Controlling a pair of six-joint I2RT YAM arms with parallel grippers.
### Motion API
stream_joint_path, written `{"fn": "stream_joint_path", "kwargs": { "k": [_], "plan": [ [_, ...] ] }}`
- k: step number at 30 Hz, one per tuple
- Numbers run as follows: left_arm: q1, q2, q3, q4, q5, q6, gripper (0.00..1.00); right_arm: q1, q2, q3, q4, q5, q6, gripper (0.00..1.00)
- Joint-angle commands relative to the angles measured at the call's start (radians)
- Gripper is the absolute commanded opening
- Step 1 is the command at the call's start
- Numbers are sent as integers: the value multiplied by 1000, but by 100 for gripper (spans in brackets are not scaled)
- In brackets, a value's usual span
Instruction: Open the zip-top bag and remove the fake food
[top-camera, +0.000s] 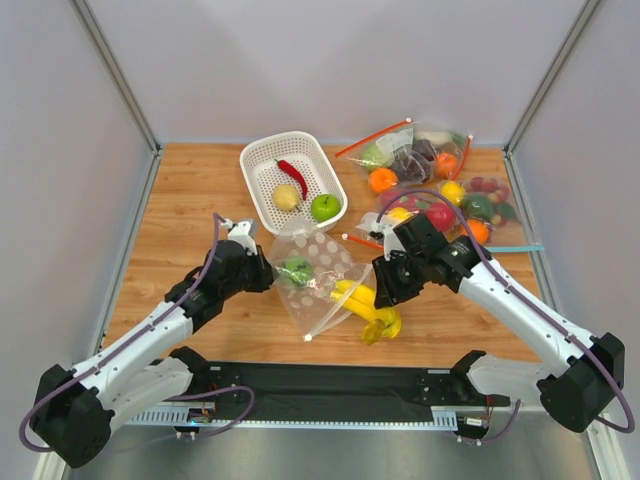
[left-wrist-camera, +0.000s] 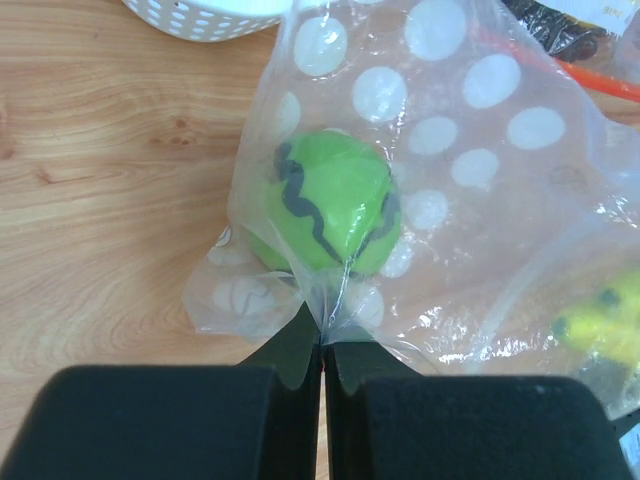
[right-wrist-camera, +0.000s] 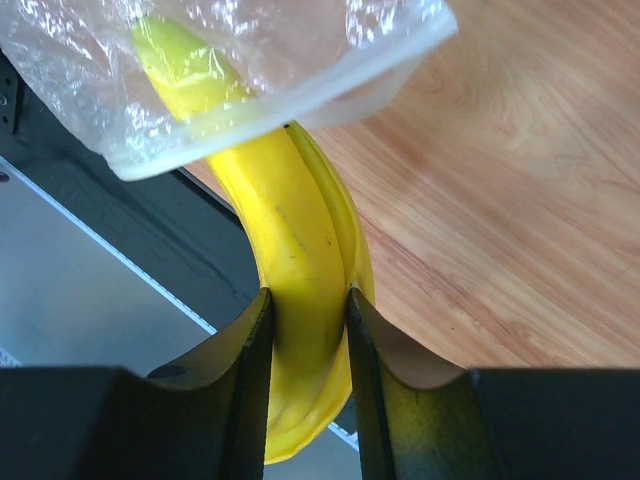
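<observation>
Right wrist view shows our right fingers (right-wrist-camera: 250, 380) closed on the yellow banana (right-wrist-camera: 290, 230), likely stiff and light, half out of the dotted zip-top bag (right-wrist-camera: 330, 60) over the table (right-wrist-camera: 520, 200), whose soft, slippery film our left fingers (left-wrist-camera: 285, 385) pinch shut at the corner beside the toy watermelon (left-wrist-camera: 325, 200).

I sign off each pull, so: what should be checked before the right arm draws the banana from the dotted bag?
1. Grip: right gripper, jaws shut on the banana: ok.
2. Anchor: left gripper pinching a corner of the zip-top bag: ok.
3. The banana free of the bag mouth: not ok, its far end is under plastic.
4. Bag emptied: not ok, a toy watermelon is inside.
5. Room in the white basket: ok.
</observation>
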Motion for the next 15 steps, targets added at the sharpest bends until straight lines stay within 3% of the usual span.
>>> {"fn": "stream_joint_path", "kwargs": {
  "k": [1,15],
  "plan": [
    [19,-59,14,-39,6,26,0,6,2,18,-34,7,-18,0],
    [60,-130,-46,-91,-11,35,0,6,-25,118,-212,-40,-45,0]
  ]
}}
